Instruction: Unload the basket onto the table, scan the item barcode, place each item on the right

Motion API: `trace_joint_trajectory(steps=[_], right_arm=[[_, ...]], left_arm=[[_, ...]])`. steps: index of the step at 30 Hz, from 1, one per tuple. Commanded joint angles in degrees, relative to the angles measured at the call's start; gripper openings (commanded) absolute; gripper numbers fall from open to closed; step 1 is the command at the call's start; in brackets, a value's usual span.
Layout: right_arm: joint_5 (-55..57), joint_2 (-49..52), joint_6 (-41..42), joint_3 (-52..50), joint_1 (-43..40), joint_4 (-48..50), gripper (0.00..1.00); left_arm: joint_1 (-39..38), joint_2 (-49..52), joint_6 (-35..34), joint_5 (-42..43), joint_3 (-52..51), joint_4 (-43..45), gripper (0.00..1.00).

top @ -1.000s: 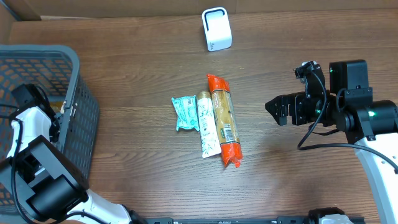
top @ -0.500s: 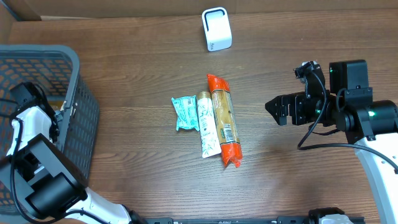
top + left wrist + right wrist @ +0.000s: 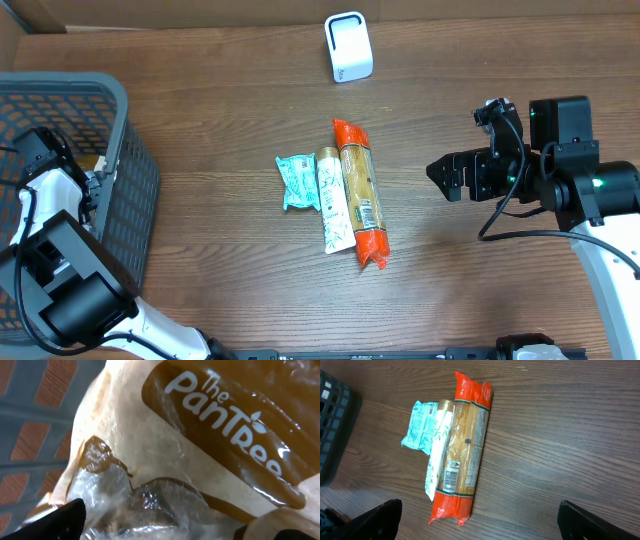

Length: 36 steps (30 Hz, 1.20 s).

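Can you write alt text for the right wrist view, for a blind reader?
Three packaged items lie side by side on a wooden table: a long orange-ended packet, a white tube and a teal packet. The corner of a dark basket shows at left.

Glossy "The PanTree" bag [image 3: 210,445] against grey basket mesh [image 3: 30,415]
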Motion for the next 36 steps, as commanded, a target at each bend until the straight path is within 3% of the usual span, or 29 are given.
trace_joint_trajectory(steps=[1,8,11,14,20,25,29,36], right_arm=[[-0.5,0.0,0.1,1.4,-0.1,0.2,1.0],[-0.5,0.0,0.2,1.4,-0.1,0.2,1.0],[-0.5,0.0,0.2,1.4,-0.1,0.2,1.0],[-0.5,0.0,0.2,1.4,-0.1,0.2,1.0],[-0.5,0.0,0.2,1.4,-0.1,0.2,1.0],[-0.5,0.0,0.2,1.4,-0.1,0.2,1.0],[-0.5,0.0,0.2,1.4,-0.1,0.2,1.0],[-0.5,0.0,0.1,1.4,-0.1,0.8,1.0]], left_arm=[[0.3,7.4,3.5,6.4,-4.0,-0.4,0.92],[0.3,7.5,5.4,13.4,-4.0,1.1,0.86],[0.3,7.5,5.3,14.1,-4.0,1.0,0.68],[0.3,7.5,4.9,14.1,-4.0,0.8,0.36],[0.3,7.5,4.9,14.0,-4.0,0.4,0.28],[0.3,7.4,4.7,14.0,-3.6,-0.5,0.04],[0.3,6.9,1.8,14.0,-0.9,-3.8,0.05],[0.3,6.7,0.0,14.1,11.1,-19.1,0.04]])
